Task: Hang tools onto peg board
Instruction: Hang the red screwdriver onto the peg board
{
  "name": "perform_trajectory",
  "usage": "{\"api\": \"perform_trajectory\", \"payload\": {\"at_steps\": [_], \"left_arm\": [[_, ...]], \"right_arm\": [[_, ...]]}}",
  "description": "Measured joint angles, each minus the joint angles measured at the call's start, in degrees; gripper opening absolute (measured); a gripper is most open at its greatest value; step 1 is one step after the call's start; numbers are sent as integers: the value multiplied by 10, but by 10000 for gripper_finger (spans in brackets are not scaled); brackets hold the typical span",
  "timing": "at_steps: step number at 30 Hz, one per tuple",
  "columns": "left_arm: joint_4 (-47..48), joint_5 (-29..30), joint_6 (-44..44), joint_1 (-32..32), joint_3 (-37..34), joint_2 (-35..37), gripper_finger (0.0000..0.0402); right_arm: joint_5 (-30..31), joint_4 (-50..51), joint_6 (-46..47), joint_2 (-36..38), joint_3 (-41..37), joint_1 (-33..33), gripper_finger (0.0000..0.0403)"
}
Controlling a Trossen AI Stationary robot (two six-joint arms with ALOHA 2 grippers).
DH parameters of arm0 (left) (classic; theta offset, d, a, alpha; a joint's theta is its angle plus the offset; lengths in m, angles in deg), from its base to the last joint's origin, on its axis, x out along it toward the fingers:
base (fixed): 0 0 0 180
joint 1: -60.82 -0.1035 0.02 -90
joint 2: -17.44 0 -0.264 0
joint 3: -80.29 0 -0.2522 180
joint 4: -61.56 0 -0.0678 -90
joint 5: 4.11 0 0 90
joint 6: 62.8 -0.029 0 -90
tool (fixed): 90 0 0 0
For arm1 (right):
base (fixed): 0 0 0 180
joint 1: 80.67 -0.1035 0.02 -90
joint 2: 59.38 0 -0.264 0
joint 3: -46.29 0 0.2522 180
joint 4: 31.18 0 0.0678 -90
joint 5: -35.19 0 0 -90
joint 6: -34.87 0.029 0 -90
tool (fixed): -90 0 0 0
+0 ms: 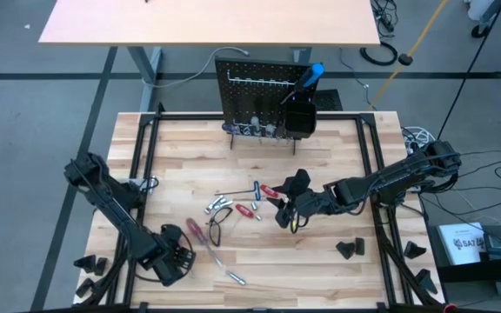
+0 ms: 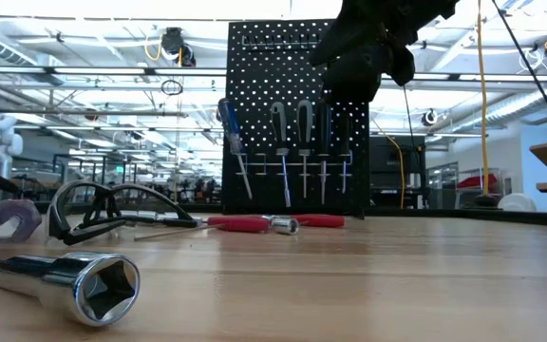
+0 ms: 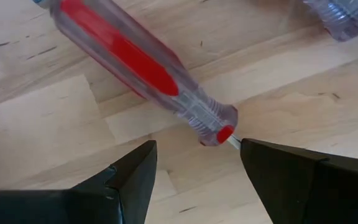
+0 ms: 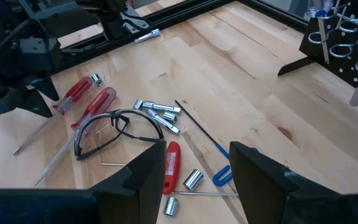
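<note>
The upright black perforated metal peg board (image 1: 263, 96) is located at the far edge of the pale wooden table top (image 1: 320, 252). A row of screwdrivers is already seen hanging on its front in the low view, and a blue-handled tool (image 1: 311, 76) is seen standing in the black box bin (image 1: 300, 117) attached to it.

The remaining tools are found loose near the middle of the table: two red-and-clear-handled screwdrivers (image 4: 82, 102), a cluster of silver metal bits (image 4: 157, 115), a thin blue-tipped hex key (image 4: 201, 140), two small red-handled tools (image 4: 171, 163) and a pair of dark-framed safety glasses (image 4: 114, 130). A chrome socket (image 2: 79, 282) is seen lying closest to the low camera.

The left gripper (image 3: 197, 165) is positioned low over the table at the near left, its fingers spread apart, with the shaft end of a red-and-clear screwdriver handle (image 3: 142, 71) lying just beyond the fingertips; nothing is gripped.

The right gripper (image 4: 194, 163) is held above the loose tools near the table centre, its fingers parted and empty.
</note>
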Motion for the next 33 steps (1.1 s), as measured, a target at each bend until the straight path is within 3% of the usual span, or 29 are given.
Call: {"api": "perform_trajectory", "payload": {"at_steps": [10,18,24,33], "left_arm": [[-7,51,-85,-5,0,-8,240],[-2,43,-173,-11,1,11,240],[-3,76,-139,-11,4,42,240],[16,119,10,-12,4,21,240]], "right_arm": [[1,0,3,0,0,0,169],[1,0,5,0,0,0,169],[0,0,5,0,0,0,169],[0,0,4,0,0,0,169]]}}
